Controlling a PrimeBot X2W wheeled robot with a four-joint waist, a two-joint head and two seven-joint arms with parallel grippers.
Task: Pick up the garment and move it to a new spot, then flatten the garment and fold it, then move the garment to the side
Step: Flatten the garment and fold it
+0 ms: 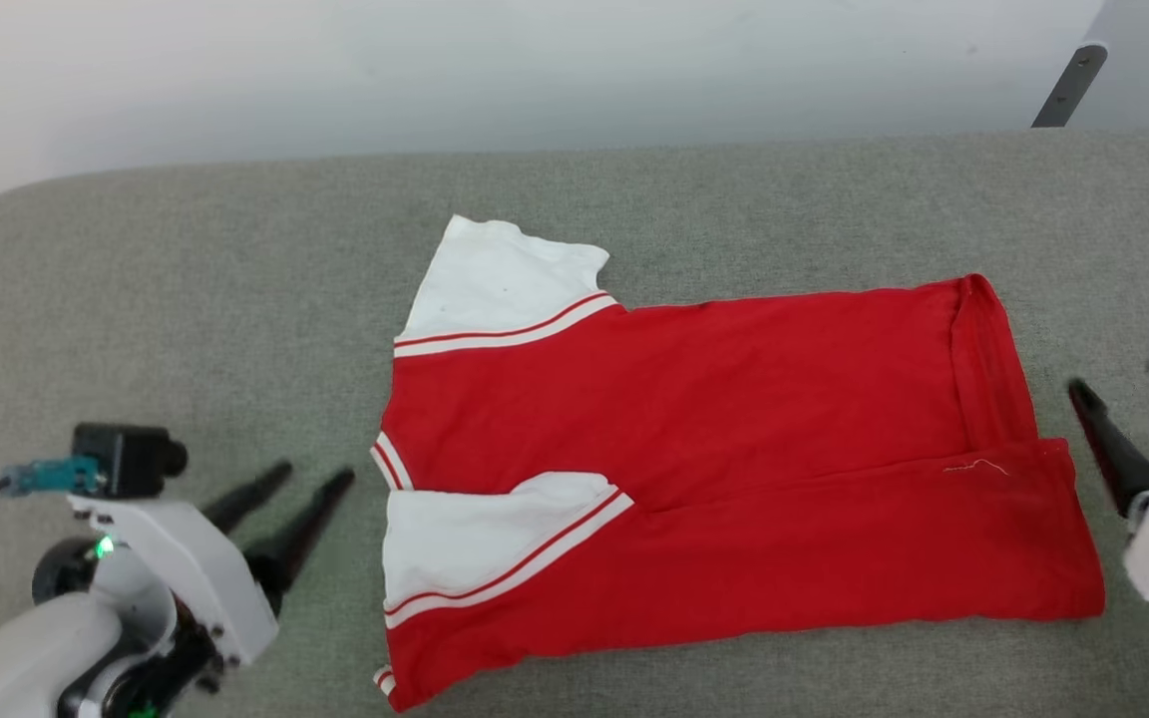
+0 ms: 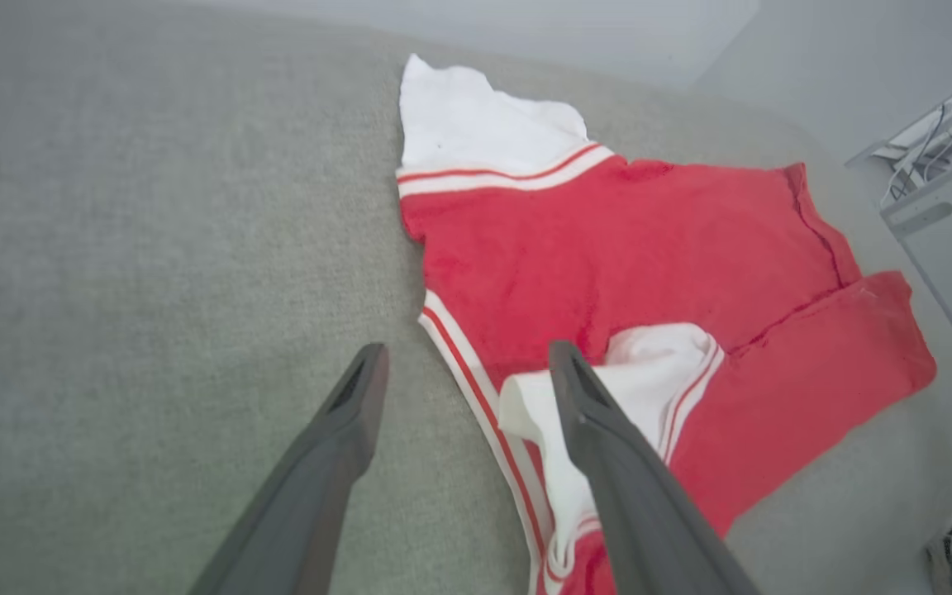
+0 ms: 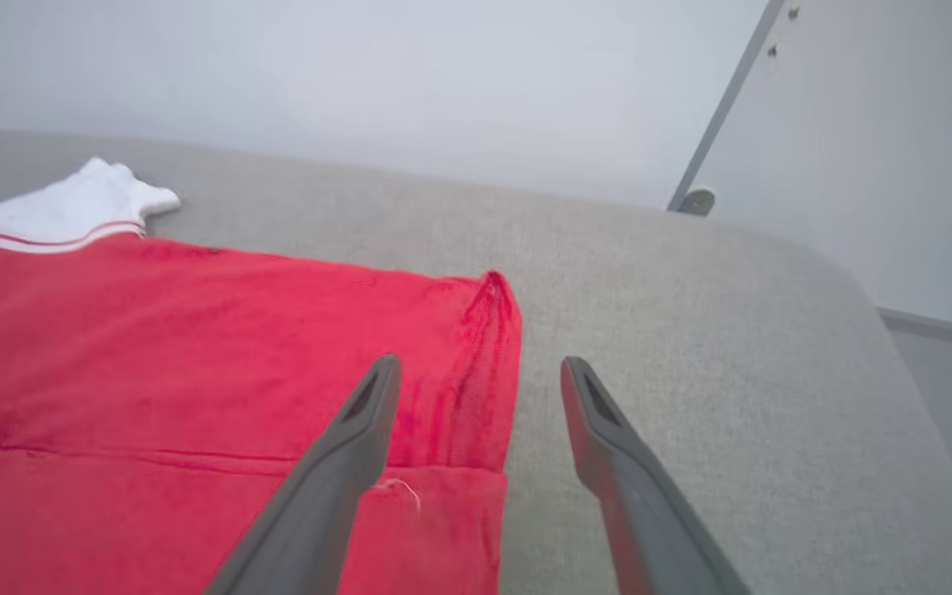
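Note:
The garment (image 1: 714, 449) is red with white sleeves and red-white stripe trim. It lies flat on the grey cushioned surface (image 1: 186, 289), its near long side folded over the middle, collar end to the left. My left gripper (image 1: 310, 477) stands open just left of the collar end, holding nothing. In the left wrist view the garment (image 2: 625, 248) spreads ahead and right of the left gripper (image 2: 468, 355). My right gripper (image 1: 1118, 384) is open beside the hem at the right. The right wrist view has the right gripper (image 3: 480, 368) above the hem edge of the garment (image 3: 236, 339).
The grey surface (image 3: 691, 330) ends in rounded corners at the far left and right, with a pale wall behind. A dark metal leg (image 1: 1068, 85) rises at the far right. A grey cabinet with cables (image 2: 947, 207) stands beyond the surface's edge.

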